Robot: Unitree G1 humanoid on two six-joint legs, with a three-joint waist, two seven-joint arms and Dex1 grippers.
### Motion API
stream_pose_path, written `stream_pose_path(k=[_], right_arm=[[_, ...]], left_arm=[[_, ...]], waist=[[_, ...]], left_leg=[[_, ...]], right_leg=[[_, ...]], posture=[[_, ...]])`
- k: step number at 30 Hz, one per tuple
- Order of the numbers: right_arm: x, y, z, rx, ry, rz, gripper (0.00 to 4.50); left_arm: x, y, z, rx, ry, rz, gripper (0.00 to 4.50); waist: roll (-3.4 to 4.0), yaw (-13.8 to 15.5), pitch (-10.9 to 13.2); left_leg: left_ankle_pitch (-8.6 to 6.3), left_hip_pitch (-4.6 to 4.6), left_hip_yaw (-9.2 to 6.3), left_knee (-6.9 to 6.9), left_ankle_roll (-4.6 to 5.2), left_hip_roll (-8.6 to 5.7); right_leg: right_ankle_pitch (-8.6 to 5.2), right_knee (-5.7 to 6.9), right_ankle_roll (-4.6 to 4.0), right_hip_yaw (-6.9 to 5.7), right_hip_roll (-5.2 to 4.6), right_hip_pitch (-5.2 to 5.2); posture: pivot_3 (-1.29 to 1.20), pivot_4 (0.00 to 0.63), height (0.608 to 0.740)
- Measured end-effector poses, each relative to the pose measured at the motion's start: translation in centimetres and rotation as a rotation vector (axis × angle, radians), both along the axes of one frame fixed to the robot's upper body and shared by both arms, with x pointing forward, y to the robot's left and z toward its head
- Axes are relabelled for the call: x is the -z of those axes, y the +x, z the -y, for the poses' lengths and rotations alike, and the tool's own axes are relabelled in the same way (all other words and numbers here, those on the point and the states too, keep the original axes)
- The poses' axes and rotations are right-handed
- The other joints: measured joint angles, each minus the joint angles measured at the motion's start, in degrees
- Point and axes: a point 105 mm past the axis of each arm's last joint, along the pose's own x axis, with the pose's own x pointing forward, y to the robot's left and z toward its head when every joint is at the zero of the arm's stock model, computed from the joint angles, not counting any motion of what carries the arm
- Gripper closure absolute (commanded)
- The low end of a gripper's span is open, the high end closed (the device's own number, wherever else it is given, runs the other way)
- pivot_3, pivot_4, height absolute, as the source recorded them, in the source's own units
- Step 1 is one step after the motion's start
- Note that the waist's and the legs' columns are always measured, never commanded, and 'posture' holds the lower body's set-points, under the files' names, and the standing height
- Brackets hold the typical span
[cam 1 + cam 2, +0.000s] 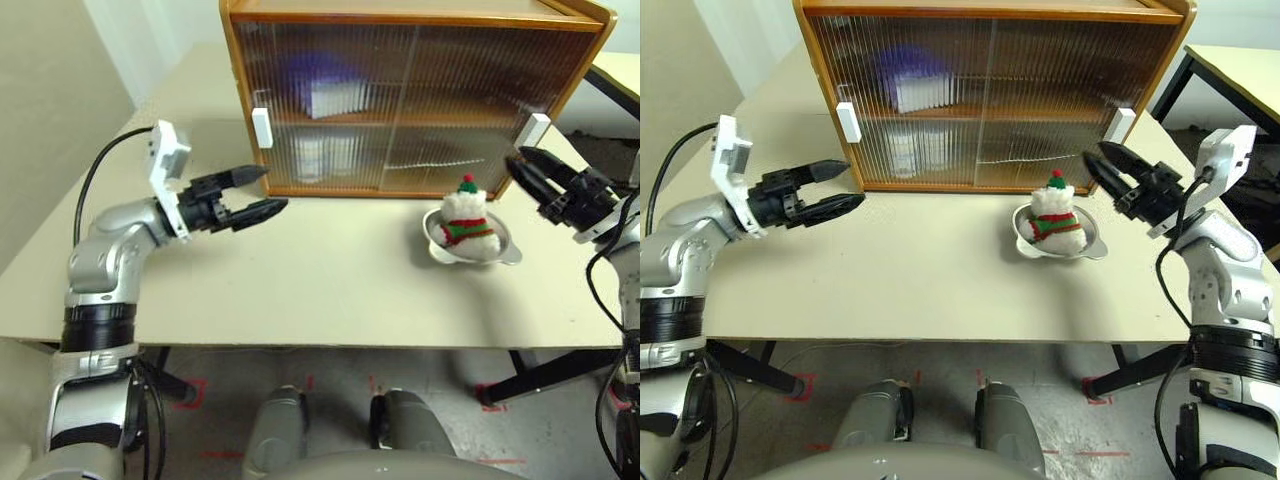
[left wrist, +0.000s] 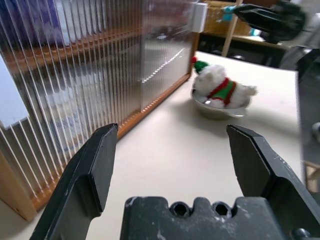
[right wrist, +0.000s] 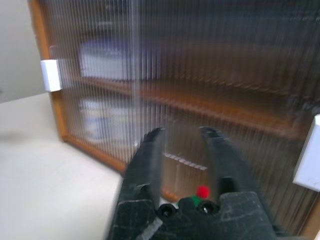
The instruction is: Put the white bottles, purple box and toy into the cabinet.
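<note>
- Cabinet (image 1: 410,100): stands at the far side of the table (image 1: 300,290), both ribbed sliding doors drawn shut, a white handle (image 1: 261,127) at the left edge and another (image 1: 536,129) at the right. With the doors closed, nothing more can go in until one is slid aside.
- Purple box (image 1: 325,85): a lilac shape on the upper shelf at the left, seen blurred through the ribbed door; it is judged already stowed.
- White bottles (image 1: 325,157): pale shapes on the lower level under the box, behind the same door; how many cannot be told through the ribbing.
- Toy (image 1: 1052,217): sits upright in a shallow metal dish (image 1: 1085,245) on the table, near the cabinet's right half; it is the one item left outside.
- Left gripper (image 1: 262,192): jaws wide and empty, hovering over the table just in front of the left handle.
- Right gripper (image 1: 1107,166): jaws narrow, holding nothing, near the right handle, probably placed to slide that door.
- Writing: no brand, label or text can be read.
</note>
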Motion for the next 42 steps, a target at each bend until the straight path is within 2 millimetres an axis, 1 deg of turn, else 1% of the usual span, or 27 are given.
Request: stream_pose_path(k=[2, 3, 6, 9, 13, 16, 19, 23, 28, 31, 37, 42], right_arm=[[-0.4, 0.9, 1.3, 0.092, 0.006, -0.011, 4.33], [-0.6, 1.2, 2.1, 0.141, 0.009, -0.016, 4.42], [-1.0, 2.0, 3.5, 0.245, 0.020, -0.026, 4.42], [-0.8, 2.6, 4.5, 0.322, 0.019, -0.040, 4.42], [-0.1, 3.5, 5.8, 0.419, 0.014, -0.074, 4.42], [-0.5, 4.2, 6.4, 0.477, -0.010, -0.065, 4.42], [-0.5, 4.5, 6.6, 0.507, -0.043, -0.059, 4.42], [0.2, 5.1, 6.7, 0.534, -0.071, -0.082, 4.42], [1.1, 5.8, 5.9, 0.516, -0.078, -0.114, 4.42], [1.7, 6.0, 5.8, 0.513, -0.071, -0.129, 4.42], [1.2, 6.9, 5.7, 0.512, -0.059, -0.114, 4.42], [1.2, 7.4, 5.3, 0.496, -0.052, -0.115, 4.42]], left_arm=[[-0.2, -0.8, -0.5, 0.029, -0.019, 0.025, 0.00], [0.0, -1.2, -0.8, 0.039, -0.013, 0.039, 0.00], [0.7, -1.8, -0.8, 0.060, -0.028, 0.064, 0.00], [0.6, -2.2, -0.4, 0.078, -0.055, 0.101, 0.00], [0.6, -2.6, 0.2, 0.088, -0.079, 0.131, 0.00], [0.3, -2.5, 0.2, 0.077, -0.079, 0.156, 0.00], [0.3, -2.5, 0.2, 0.071, -0.079, 0.158, 0.00], [0.8, -2.6, -0.1, 0.065, -0.073, 0.142, 0.00], [1.1, -2.8, 0.0, 0.072, -0.070, 0.135, 0.00], [1.3, -2.9, -0.1, 0.071, -0.072, 0.127, 0.00], [1.9, -3.2, -0.6, 0.060, -0.061, 0.104, 0.00], [1.6, -3.2, -0.9, 0.046, -0.051, 0.110, 0.00]], waist=[[0.03, 0.0, 0.0], [0.05, 0.0, 0.0], [0.03, 0.0, 0.0], [0.02, 0.1, 0.0], [0.04, 0.0, 0.0], [0.06, -0.2, 0.0], [0.07, -0.2, 0.0], [0.10, -0.2, 0.0], [0.12, 0.0, 0.0], [0.13, 0.0, 0.0], [0.13, 0.0, 0.0], [0.16, -0.1, 0.0]], left_leg=[[0.00, 0.01, 0.00, 0.00, 0.00, 0.01], [0.00, 0.03, 0.00, 0.00, 0.00, 0.01], [0.00, 0.00, 0.00, 0.00, 0.00, 0.03], [0.00, -0.02, 0.00, 0.00, 0.00, 0.03], [0.01, -0.03, 0.01, 0.00, 0.02, 0.01], [0.01, 0.00, 0.02, 0.00, 0.02, 0.00], [0.01, 0.00, 0.01, 0.00, 0.03, 0.01], [0.02, 0.00, 0.00, 0.00, 0.03, 0.01], [0.02, 0.00, -0.02, 0.00, 0.03, 0.03], [0.02, -0.01, -0.02, 0.00, 0.04, 0.03], [0.02, -0.01, -0.03, 0.00, 0.04, 0.03], [0.02, 0.01, -0.03, -0.01, 0.03, 0.06]], right_leg=[[0.00, 0.00, 0.00, 0.01, -0.07, 0.01], [0.01, -0.01, 0.00, 0.03, -0.09, 0.03], [0.00, -0.03, 0.01, 0.02, -0.13, 0.05], [-0.01, -0.04, 0.03, 0.02, -0.14, 0.06], [-0.04, -0.04, 0.06, 0.03, -0.12, 0.06], [-0.04, -0.03, 0.06, 0.06, -0.06, 0.05], [-0.05, -0.02, 0.04, 0.04, -0.04, 0.05], [-0.05, -0.03, 0.04, 0.09, -0.05, 0.05], [-0.05, -0.03, 0.04, 0.08, -0.05, 0.05], [-0.05, -0.03, 0.05, 0.09, -0.05, 0.04], [-0.05, -0.03, 0.05, 0.08, -0.05, 0.03], [-0.05, -0.02, 0.05, 0.11, -0.05, 0.02]], posture=[[0.11, 0.000, 0.740], [0.11, 0.000, 0.740], [0.11, 0.000, 0.740], [0.11, 0.000, 0.740], [0.11, 0.007, 0.740], [0.12, 0.016, 0.740], [0.12, 0.017, 0.740], [0.12, 0.018, 0.740], [0.15, 0.011, 0.740], [0.15, 0.005, 0.740], [0.17, 0.000, 0.740], [0.18, 0.000, 0.740]])
